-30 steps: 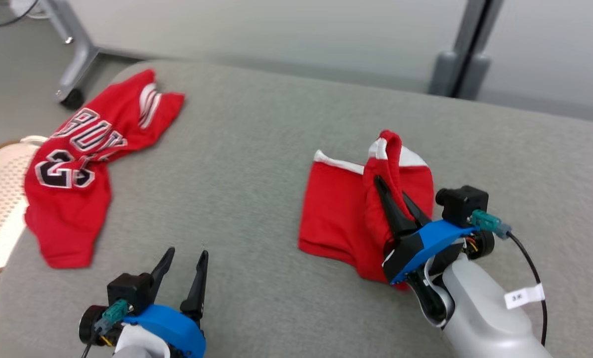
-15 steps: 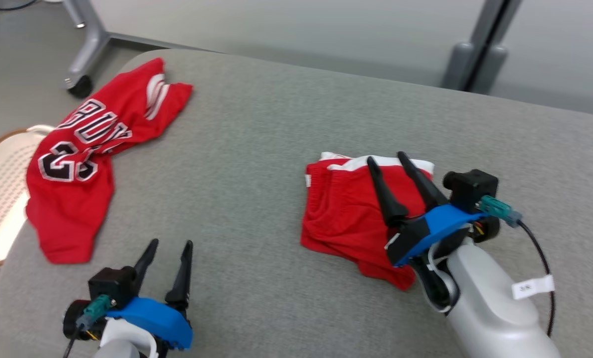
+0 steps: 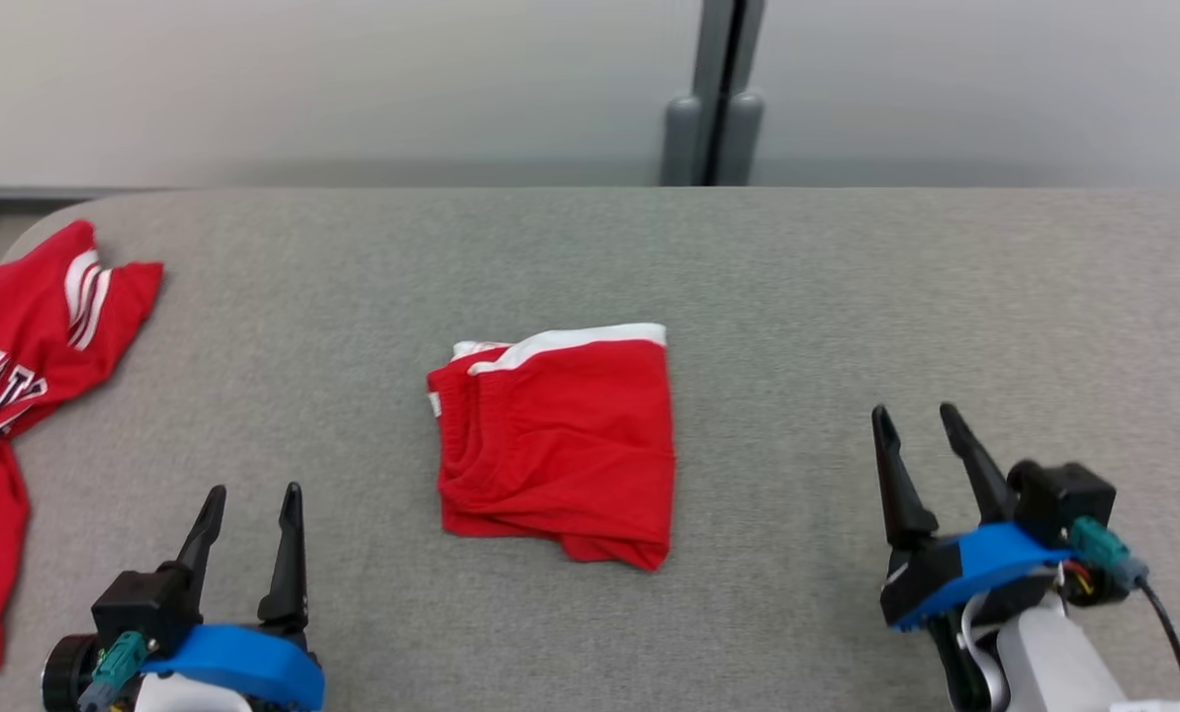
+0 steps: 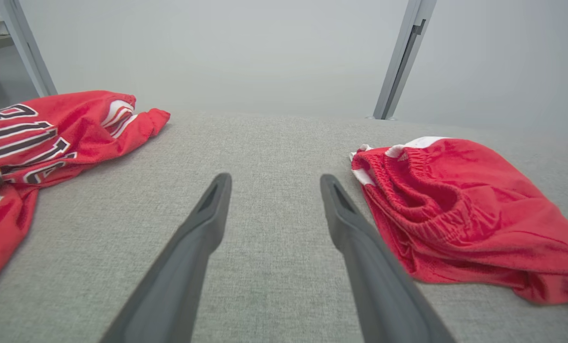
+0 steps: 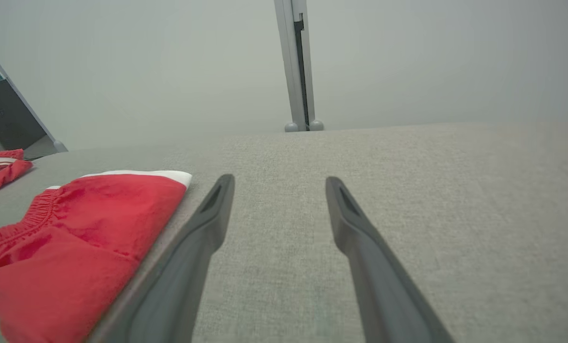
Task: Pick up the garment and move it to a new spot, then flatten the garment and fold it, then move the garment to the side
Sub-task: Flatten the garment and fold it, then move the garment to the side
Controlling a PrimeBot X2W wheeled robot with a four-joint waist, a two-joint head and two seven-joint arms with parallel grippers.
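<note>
**Head view: red shorts (image 3: 560, 445) lie folded at mid-table, both grippers empty**

Grey fabric covers the table (image 3: 847, 297), which spans the whole width of the head view. Its rounded far-left corner shows, and a pale wall (image 3: 352, 79) stands behind it. A red jersey (image 3: 16, 376) with black-and-white lettering and striped trim sprawls crumpled at the table's left edge, partly cut off by the frame. It lies well apart from the shorts.

The shorts rest flat on the middle of the table, folded into a compact, roughly square bundle. A white band runs along the far edge, the gathered elastic waistband is on the left side, and a loose corner pokes out at the near right. Nothing touches them.

The left gripper (image 3: 254, 490) hovers at the lower left, between jersey and shorts, with its fingers spread wide and nothing between them. In the left wrist view the waistband lies near its right finger. The right gripper (image 3: 915, 410) sits at the lower right, well clear of the shorts, its fingers likewise spread and empty.

A grey post (image 3: 718, 99) rises behind the far edge.
</note>
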